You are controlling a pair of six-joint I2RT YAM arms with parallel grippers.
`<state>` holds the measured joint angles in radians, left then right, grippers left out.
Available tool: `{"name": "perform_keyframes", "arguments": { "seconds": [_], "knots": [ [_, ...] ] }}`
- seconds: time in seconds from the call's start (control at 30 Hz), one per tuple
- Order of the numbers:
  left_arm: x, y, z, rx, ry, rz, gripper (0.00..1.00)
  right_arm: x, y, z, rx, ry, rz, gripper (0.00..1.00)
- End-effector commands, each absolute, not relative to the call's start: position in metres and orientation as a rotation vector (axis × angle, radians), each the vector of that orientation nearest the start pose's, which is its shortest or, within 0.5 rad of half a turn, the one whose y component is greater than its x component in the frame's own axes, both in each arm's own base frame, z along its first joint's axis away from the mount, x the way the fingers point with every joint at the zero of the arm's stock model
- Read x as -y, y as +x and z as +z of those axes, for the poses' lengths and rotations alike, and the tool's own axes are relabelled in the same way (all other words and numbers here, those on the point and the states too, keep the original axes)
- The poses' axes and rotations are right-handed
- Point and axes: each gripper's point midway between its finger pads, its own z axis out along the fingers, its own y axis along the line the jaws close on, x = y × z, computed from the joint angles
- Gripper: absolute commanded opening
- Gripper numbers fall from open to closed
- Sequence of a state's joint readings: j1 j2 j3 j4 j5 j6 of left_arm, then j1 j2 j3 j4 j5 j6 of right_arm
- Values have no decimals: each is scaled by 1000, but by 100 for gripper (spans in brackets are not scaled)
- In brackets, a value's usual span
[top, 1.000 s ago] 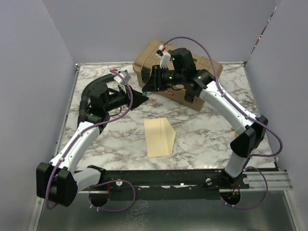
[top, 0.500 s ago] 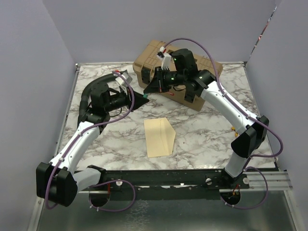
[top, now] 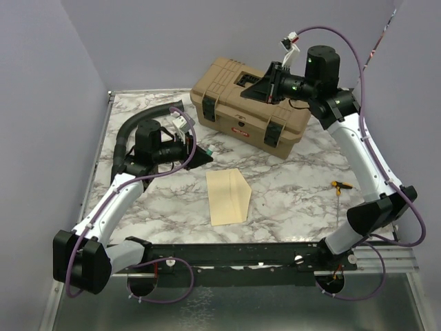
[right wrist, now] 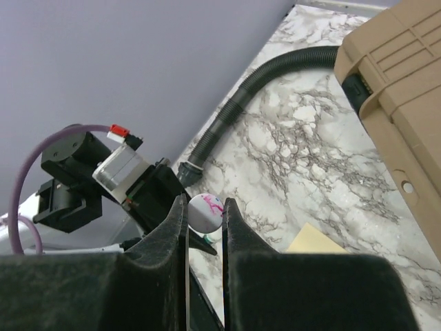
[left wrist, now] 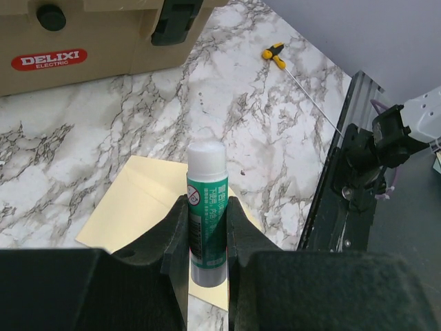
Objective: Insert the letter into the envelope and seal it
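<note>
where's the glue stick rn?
Clamped in the left gripper: the glue stick is held over the left half of the table in the top view, just up-left of the envelope, in front of the toolbox.

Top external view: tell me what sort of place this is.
Probably a robot test cell: plain lavender walls box in a marble-patterned table, two arms are bolted at its near edge, and a tan toolbox and envelope sit out as props.

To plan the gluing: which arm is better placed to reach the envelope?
Left: the left claw holds the glue stick close to the envelope; the right claw is over the toolbox, pinching a small white piece.
</note>
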<state>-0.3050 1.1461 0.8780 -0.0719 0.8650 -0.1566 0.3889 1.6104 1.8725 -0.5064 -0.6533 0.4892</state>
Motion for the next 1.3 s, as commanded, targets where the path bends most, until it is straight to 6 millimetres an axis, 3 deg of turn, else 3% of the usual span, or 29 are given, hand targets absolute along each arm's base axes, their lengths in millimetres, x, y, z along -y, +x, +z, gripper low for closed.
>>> {"name": "perform_keyframes", "arguments": {
  "seconds": [0.0, 0.13, 0.4, 0.57, 0.83, 0.97, 1.07, 1.27],
  "knots": [
    [226, 271, 256, -1778, 755, -1092, 0, -277, 355, 395, -1924, -441, 1118, 0],
    [220, 285, 257, -1787, 707, -1007, 0, -254, 357, 366, -1943, -433, 893, 0],
    [207, 313, 268, -1743, 557, -868, 0, -224, 329, 250, -2125, -411, 434, 0],
    [207, 319, 273, -1714, 512, -870, 0, -211, 307, 197, -2143, -350, 282, 0],
    [207, 320, 269, -1720, 496, -876, 0, -164, 299, 128, -2103, -135, 92, 0],
    [207, 319, 267, -1716, 490, -885, 0, -155, 298, 101, -2089, -65, 73, 0],
    [209, 317, 268, -1703, 477, -913, 0, -146, 302, 87, -2054, 30, 46, 0],
    [212, 319, 269, -1693, 453, -938, 0, -144, 308, 69, -1993, 57, 43, 0]
  ]
}}
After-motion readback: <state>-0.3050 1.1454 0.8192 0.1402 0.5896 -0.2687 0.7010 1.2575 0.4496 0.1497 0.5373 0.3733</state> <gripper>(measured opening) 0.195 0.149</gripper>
